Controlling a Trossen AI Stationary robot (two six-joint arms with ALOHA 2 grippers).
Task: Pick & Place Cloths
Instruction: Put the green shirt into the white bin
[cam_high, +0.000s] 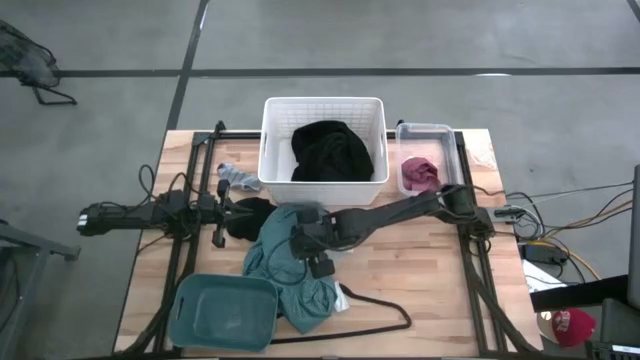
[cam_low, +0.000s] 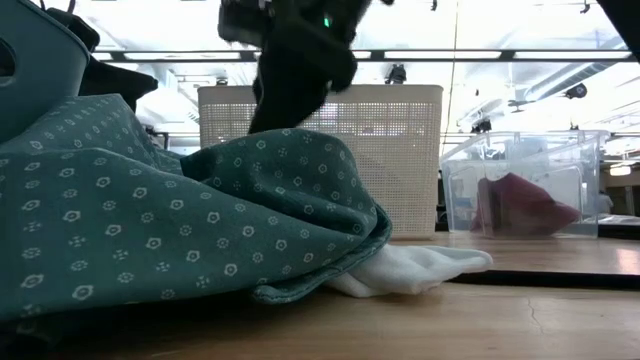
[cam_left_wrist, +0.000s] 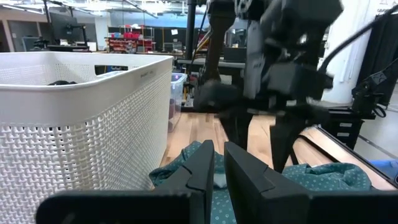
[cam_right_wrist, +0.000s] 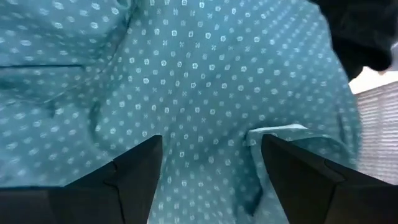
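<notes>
The right gripper (cam_high: 310, 255) hangs over the teal shirt (cam_high: 290, 270) that lies crumpled near the middle of the wooden table (cam_high: 440, 290), its arm reaching in from the right side. In the right wrist view its two dark fingers (cam_right_wrist: 140, 171) stand wide apart just above the dotted teal fabric, with nothing between them, so the gripper is released and not grasping. The left gripper (cam_high: 222, 236) is held up at the left of the table beside a black piece of cloth (cam_high: 250, 215); in the left wrist view its fingers (cam_left_wrist: 202, 171) are nearly together with only a thin gap, and nothing can be seen held in them. A large black garment (cam_high: 330, 152) sits inside the white basket (cam_high: 275, 140) at the back of the table. A small maroon cloth (cam_high: 420, 175) lies in the clear plastic box (cam_high: 447, 140) just to the right of the basket. A small grey-white piece (cam_high: 235, 177) lies on the table just left of the basket. In the low view a white bit of fabric (cam_low: 420, 270) pokes out from under the shirt's edge. A teal tub (cam_high: 222, 312) stands at the front left, touching the shirt, and a thin black hanger (cam_high: 375, 315) lies beside it at the front.
</notes>
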